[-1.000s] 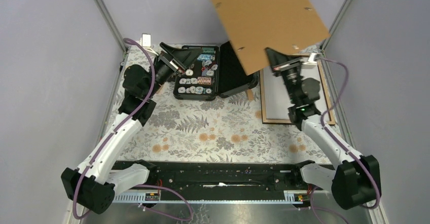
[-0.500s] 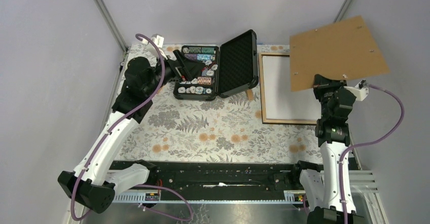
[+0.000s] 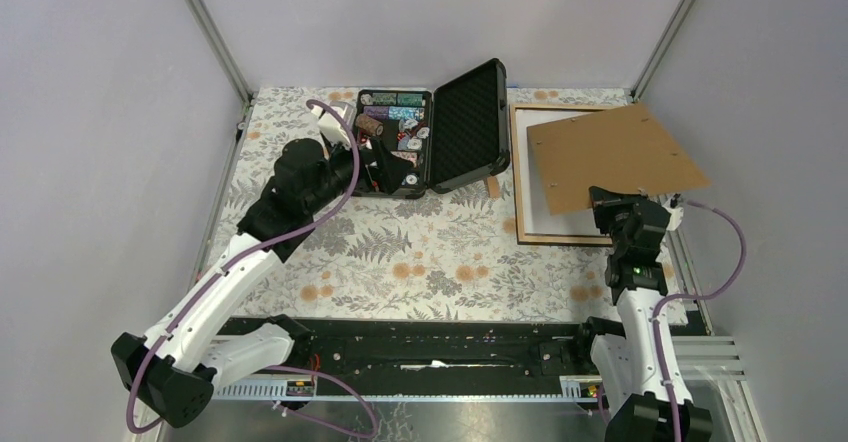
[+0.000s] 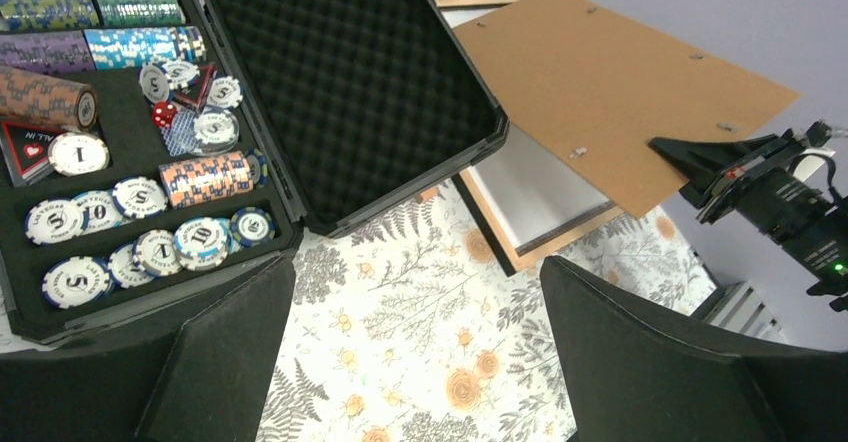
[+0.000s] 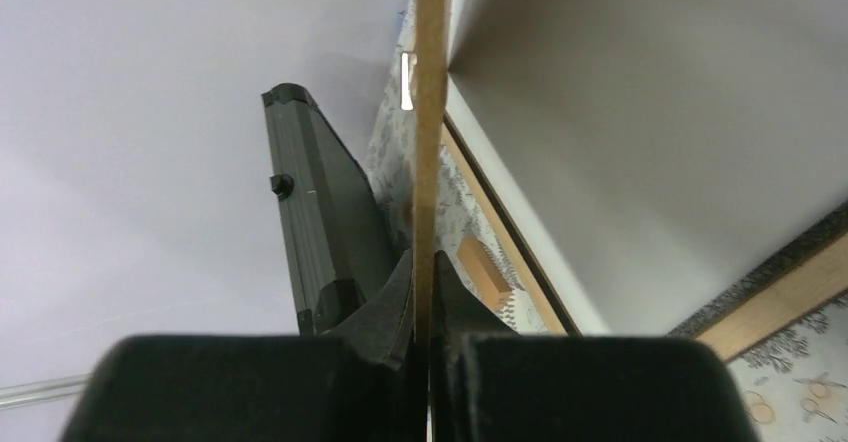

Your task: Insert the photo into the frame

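Observation:
The frame (image 3: pixel 562 240) lies flat at the right of the table, light wood side up, with a pale white surface inside it. It also shows in the left wrist view (image 4: pixel 522 254) and the right wrist view (image 5: pixel 772 314). The mountain photo does not show. My right gripper (image 3: pixel 603 196) is shut on the near edge of the plain brown backing board (image 3: pixel 615 154) and holds it tilted just above the frame. In the right wrist view the board (image 5: pixel 431 112) stands edge-on between the jaws (image 5: pixel 425 297). My left gripper (image 4: pixel 415 352) is open and empty above the tablecloth, near the poker chip case.
An open black case of poker chips (image 3: pixel 395 147) sits at the back centre, its lid (image 3: pixel 466 127) raised toward the frame. A small wooden block (image 3: pixel 492 187) lies between case and frame. The enclosure walls stand close on both sides.
My right arm has brought the backing board down from high at the back to low over the frame. My left arm has come down, over the case's front edge.

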`<action>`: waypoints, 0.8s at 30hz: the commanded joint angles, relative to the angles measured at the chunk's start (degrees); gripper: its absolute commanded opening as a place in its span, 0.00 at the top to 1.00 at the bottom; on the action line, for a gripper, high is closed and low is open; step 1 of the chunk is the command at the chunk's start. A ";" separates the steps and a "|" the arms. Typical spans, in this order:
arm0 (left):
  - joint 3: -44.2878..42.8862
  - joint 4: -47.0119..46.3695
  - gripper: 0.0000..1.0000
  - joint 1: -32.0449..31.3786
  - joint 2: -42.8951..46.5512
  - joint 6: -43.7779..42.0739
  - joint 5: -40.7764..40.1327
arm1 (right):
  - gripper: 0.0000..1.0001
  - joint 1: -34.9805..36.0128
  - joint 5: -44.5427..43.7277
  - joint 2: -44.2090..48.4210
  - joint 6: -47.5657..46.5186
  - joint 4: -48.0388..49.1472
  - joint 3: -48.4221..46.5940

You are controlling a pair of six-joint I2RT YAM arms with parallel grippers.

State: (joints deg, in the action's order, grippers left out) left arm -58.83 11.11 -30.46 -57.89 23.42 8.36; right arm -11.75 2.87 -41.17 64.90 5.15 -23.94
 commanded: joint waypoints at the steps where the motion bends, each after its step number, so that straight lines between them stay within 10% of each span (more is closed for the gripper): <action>1: 1.17 -2.25 0.02 -1.15 1.85 -2.67 -2.78 | 1.00 -0.21 1.80 0.65 4.50 17.74 2.28; 24: 1.87 -2.69 0.04 -1.25 -0.02 -3.12 -2.65 | 1.00 -0.14 2.82 -13.22 12.88 41.31 10.16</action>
State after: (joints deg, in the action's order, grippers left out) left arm -56.84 10.87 -31.57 -57.60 21.19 6.13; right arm -11.77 5.69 -53.93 76.44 33.30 -13.63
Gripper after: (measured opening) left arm 0.963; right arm 0.040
